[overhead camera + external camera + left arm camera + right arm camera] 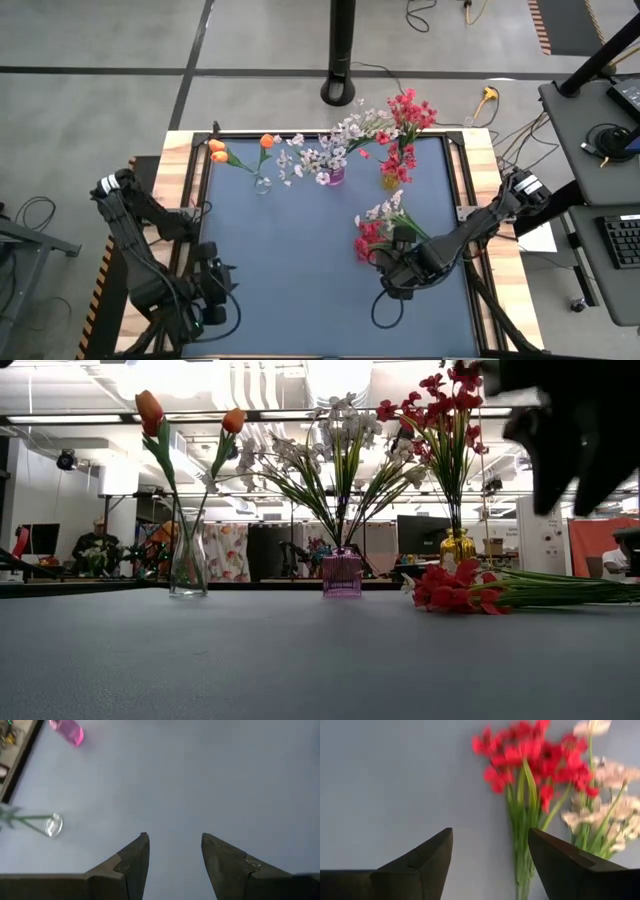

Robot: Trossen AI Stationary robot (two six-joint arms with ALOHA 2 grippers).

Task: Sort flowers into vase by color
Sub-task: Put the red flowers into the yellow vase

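The blue-grey worktop [300,270] with its pale wooden border carries everything, and both dark arms reach in from its left and right sides. The right claw [392,272] hangs low beside two loose sprays lying flat, its fingers apart and empty, the stems running past one fingertip in the right wrist view; it looks lined up to close on a stem, probably the loose red-blossomed spray [530,757], though that is a judgement. The loose pale-blossomed spray [607,805] lies touching the red one, so their stems could get taken together. The left claw [172,852] waits over bare worktop near the left front corner, fingers apart, nothing between them. Along the far edge stand three vases, each already given one colour: a yellow glass vase [389,181] holding red blossoms, a small pink glass vase [342,574] spreading white sprays, and a clear glass vase [188,565] with orange tulip-like buds [149,407]. The white sprays fan out wide and could crowd a stem lowered into the yellow vase.
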